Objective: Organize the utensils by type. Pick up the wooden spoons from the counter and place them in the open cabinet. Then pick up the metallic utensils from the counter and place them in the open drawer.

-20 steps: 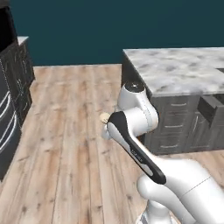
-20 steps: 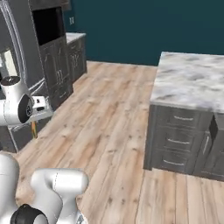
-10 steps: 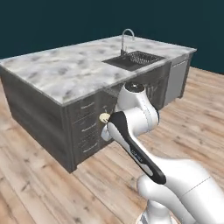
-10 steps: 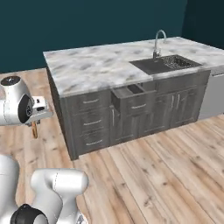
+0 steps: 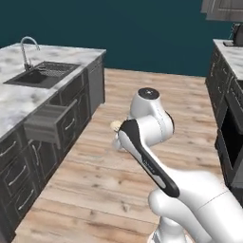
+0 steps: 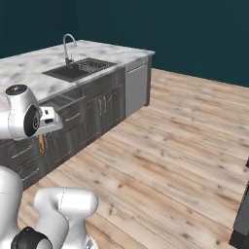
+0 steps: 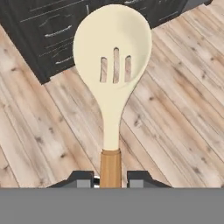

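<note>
Wood plank flooring (image 5: 156,99) fills the middle of the kitchen, with a marble counter (image 5: 19,92) running along the left in the left base view and a sink (image 5: 40,76) sunk into its top. Below the counter's near edge a drawer (image 5: 50,124) stands pulled out from the dark cabinet fronts.

In the hand view the gripper (image 7: 110,178) is closed on the tan handle of a wooden spoon (image 7: 113,65), one dark finger on each side of it. The spoon points straight away from the fingers, its pale cream bowl with three slots standing up over the floor planks, with dark drawer fronts (image 7: 52,30) behind it at the top of that view. The spoon is carried in the air, off the counter and clear of the floor.

From the left base view only a bit of the cream bowl peeps out at the arm's left side, beside the white wrist. In the right base view a thin orange-brown strip hangs below the hand, probably the handle, though it is too small to be sure.
</note>
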